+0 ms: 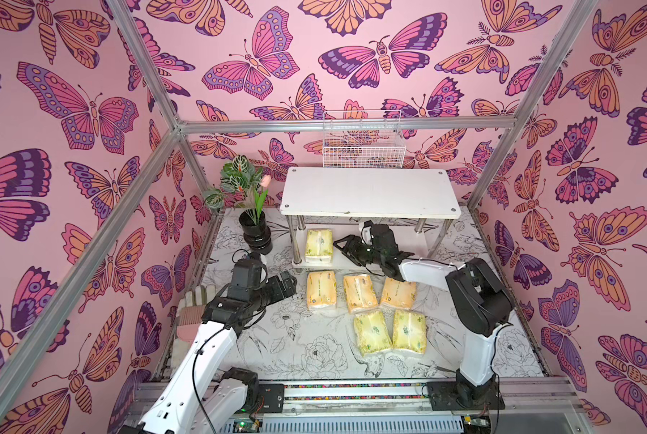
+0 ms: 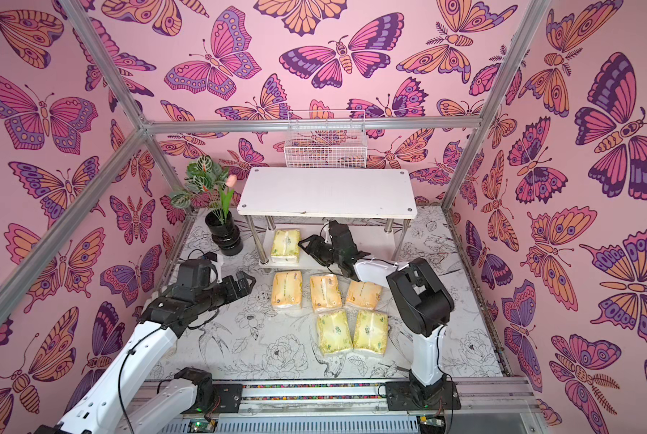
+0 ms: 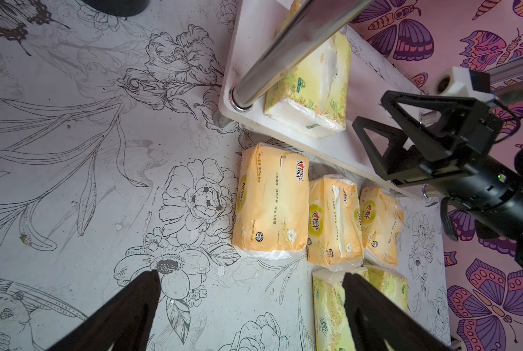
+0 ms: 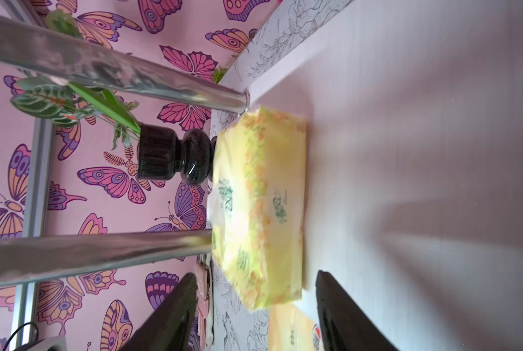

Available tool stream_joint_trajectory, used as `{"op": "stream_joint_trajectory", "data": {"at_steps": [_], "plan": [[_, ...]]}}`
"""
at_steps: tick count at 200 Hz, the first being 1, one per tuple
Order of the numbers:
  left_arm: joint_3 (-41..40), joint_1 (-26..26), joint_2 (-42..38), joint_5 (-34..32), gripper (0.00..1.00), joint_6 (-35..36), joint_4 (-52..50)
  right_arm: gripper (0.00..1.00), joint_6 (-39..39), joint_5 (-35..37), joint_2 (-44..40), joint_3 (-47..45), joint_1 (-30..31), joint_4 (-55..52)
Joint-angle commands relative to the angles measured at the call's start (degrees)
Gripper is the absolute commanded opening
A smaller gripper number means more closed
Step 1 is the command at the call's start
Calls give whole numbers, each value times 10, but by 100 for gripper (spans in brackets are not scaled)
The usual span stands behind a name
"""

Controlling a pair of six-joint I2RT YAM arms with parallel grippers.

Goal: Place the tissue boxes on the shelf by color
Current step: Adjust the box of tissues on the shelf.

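While one pale yellow-green tissue pack (image 1: 318, 245) already lies at the left end of the shelf's lower tier, both top views show the right end effector (image 1: 338, 248) just right of it under the upper tier, jaws spread and holding nothing. The shelf (image 1: 370, 191) is bare on top. On the tabletop (image 1: 295, 345), three orange-yellow packs (image 1: 360, 293) sit in a row just near of the shelf, and two more pale yellow-green packs (image 1: 372, 332) lie side by side nearer still. The left end effector (image 1: 291, 283) hovers left of the row, also open and empty.

The step in hand looks like letting go of that first pack. To finish it well, the right arm should back out low and straight, clear of each chrome leg and the board overhead, so the soft wrap is not dragged along.

The left wrist view adds what the top views hide. The pack (image 3: 311, 91) is tucked just behind the near-left chrome leg (image 3: 284, 51), with a clear gap to the right end effector (image 3: 371, 111).

The right wrist view is somewhat blurred, but it alone looks along the lower tier. The pack (image 4: 260, 206) lies flat between two legs, with a black vase (image 4: 169, 158) beyond. Whether the fingertips (image 4: 181, 297) brush it cannot be told here.
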Motion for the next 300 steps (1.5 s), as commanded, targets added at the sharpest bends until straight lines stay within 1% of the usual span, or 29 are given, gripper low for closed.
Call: {"op": "stream_joint_trajectory", "data": {"at_steps": [1, 26, 67, 137, 202, 248, 267, 283, 300], "plan": [[-11, 1, -11, 9, 100, -2, 8, 65, -15, 7, -31, -19, 30, 22], [-11, 1, -16, 10, 99, -3, 8, 66, -12, 15, -28, -25, 64, 25], [-10, 1, -21, 12, 99, -4, 7, 65, 17, 13, 24, 5, 94, 55], [-14, 2, -30, 15, 99, -10, 7, 65, 31, 15, 94, 72, 96, 57], [-24, 1, -40, 17, 100, -14, 6, 65, 31, 13, 123, 105, 96, 43], [-25, 2, -41, 17, 99, -15, 6, 65, 22, 4, 124, 110, 94, 37], [-23, 2, -39, 20, 99, -14, 6, 65, 26, -12, 116, 106, 95, 40], [-23, 2, -39, 24, 99, -14, 7, 65, 27, -24, 87, 76, 96, 50], [-24, 2, -41, 33, 100, -10, 6, 65, 8, -34, 29, 24, 98, 42]]}}
